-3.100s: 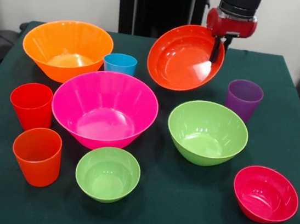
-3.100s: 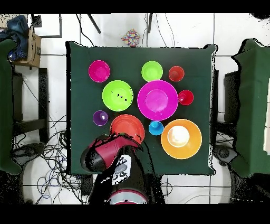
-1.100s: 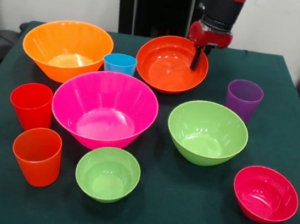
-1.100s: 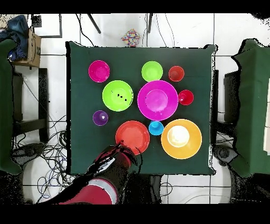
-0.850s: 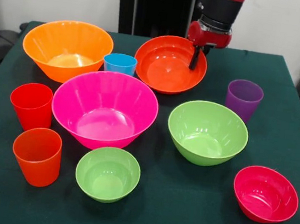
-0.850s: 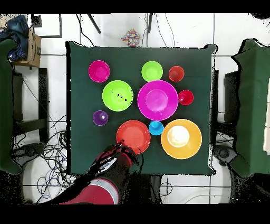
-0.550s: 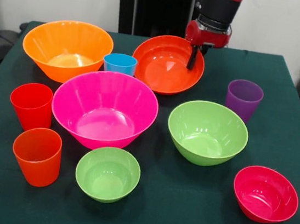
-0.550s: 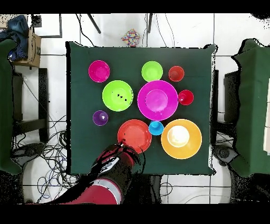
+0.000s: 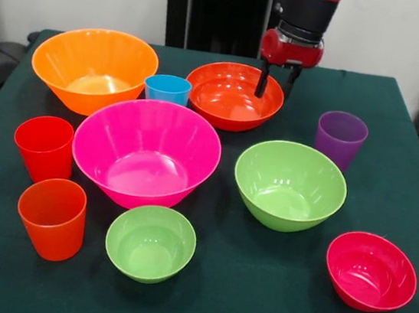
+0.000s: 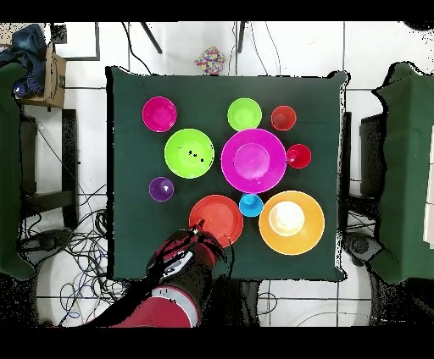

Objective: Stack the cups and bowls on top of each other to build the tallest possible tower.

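The shallow red-orange bowl [image 9: 229, 97] sits flat on the table's far side, beside the blue cup [image 9: 167, 88]. My gripper [image 9: 276, 79] hangs over the bowl's far right rim with its fingers apart, one inside the bowl and one outside. In the overhead view the gripper [image 10: 201, 229] is at the bowl's [image 10: 217, 216] lower left edge. The large pink bowl [image 9: 146, 152], large orange bowl [image 9: 94, 68], medium green bowl [image 9: 289, 184], small green bowl [image 9: 150, 241] and crimson bowl [image 9: 370, 270] stand separately. So do the red cup [image 9: 44, 148], orange cup [image 9: 52, 217] and purple cup [image 9: 340, 139].
The green tablecloth [image 9: 252, 301] covers the whole table. The robot's black pedestal [image 9: 213, 10] stands behind the far edge. Other green-covered tables flank the table in the overhead view.
The red-orange bowl was held tilted in the air; now it lies flat on the table next to the blue cup. The gripper has moved left and its fingers have parted.
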`<state>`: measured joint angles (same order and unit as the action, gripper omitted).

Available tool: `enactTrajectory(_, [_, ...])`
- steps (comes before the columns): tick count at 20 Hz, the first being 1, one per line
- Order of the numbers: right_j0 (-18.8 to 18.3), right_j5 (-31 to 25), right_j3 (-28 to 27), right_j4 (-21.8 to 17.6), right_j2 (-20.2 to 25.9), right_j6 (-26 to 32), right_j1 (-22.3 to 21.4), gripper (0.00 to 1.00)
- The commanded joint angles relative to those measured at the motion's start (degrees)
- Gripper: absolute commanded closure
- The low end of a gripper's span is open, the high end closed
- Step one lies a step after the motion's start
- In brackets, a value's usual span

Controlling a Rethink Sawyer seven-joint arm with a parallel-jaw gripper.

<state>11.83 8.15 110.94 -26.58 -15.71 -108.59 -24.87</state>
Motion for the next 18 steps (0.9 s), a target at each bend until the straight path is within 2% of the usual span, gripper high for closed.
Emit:
enactTrajectory(1, [-3.87, -3.80, 0.78, -2.07, 9.74, -4.06, -3.91, 0.00])
enactTrajectory(4, [-8.14, -7.44, 3.82, -2.91, 13.86, -2.62, -8.93, 0.00])
enactTrajectory(6, [-13.05, -11.97, 7.70, -2.73, 19.12, -0.82, -15.11, 0.00])
enactTrajectory(11, [-21.60, -19.74, 14.11, 0.68, 29.16, 2.54, -25.18, 0.00])
enactTrajectory(14, [-24.72, -23.41, 15.58, 3.08, 33.10, 3.67, -28.75, 0.00])
enactTrajectory(18, [-26.30, -25.58, 15.19, 3.71, 34.79, 3.69, -30.39, 0.00])
